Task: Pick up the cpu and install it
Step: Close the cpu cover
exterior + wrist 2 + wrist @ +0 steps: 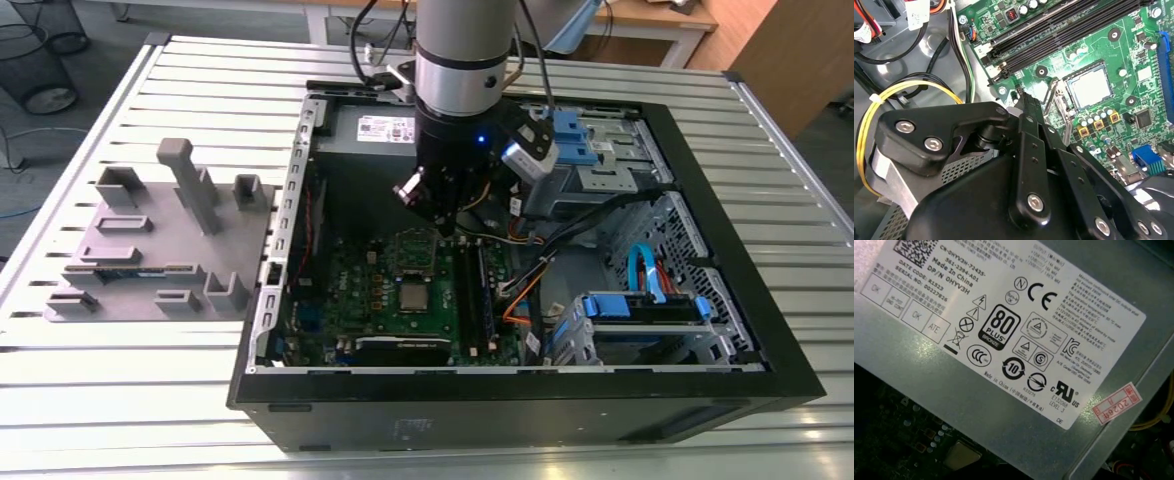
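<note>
The cpu (416, 295) lies flat in its socket in the middle of the green motherboard, silver top up. In the second wrist view the cpu (1089, 85) sits inside the dark socket frame, and a thin metal lever (1051, 102) stands up beside it. My gripper (446, 228) hangs inside the open computer case, above the board and a little behind the socket. In the second wrist view the gripper (1026, 102) tapers to a point with its black fingers together and nothing seen between them. It does not touch the cpu.
The black case wall (287, 240) rings the board. Black memory slots (1064, 35) run beside the socket. Yellow and black cables (904, 95) loop near the wrist. The power supply (1004, 340) lies close under the first wrist camera. A grey fixture block (160, 240) stands on the exterior view's left.
</note>
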You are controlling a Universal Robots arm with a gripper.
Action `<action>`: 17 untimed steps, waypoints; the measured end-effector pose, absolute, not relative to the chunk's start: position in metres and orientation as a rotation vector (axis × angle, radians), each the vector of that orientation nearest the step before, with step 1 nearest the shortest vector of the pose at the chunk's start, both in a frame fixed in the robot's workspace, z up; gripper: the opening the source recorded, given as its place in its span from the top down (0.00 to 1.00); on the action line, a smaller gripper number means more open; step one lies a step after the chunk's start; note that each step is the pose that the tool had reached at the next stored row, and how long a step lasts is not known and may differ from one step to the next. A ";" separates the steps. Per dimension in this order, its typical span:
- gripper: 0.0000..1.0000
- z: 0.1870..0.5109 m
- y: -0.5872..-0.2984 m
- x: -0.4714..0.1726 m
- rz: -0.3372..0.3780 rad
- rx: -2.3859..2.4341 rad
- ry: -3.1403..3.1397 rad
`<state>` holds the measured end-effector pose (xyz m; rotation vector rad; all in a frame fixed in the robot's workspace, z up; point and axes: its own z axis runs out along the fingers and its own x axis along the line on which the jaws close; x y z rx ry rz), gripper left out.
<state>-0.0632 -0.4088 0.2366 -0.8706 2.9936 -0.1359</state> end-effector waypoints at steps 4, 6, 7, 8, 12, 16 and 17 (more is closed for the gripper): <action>0.89 0.237 -0.409 -0.063 -0.136 -0.876 2.992; 0.89 0.237 -0.409 -0.063 -0.136 -0.903 2.983; 0.89 0.237 -0.409 -0.063 -0.135 -0.919 2.978; 0.89 0.237 -0.409 -0.063 -0.135 -0.932 2.973; 0.89 0.237 -0.409 -0.063 -0.135 -0.990 2.953; 0.89 0.237 -0.409 -0.063 -0.134 -1.039 2.934; 0.89 0.237 -0.409 -0.063 -0.134 -1.048 2.931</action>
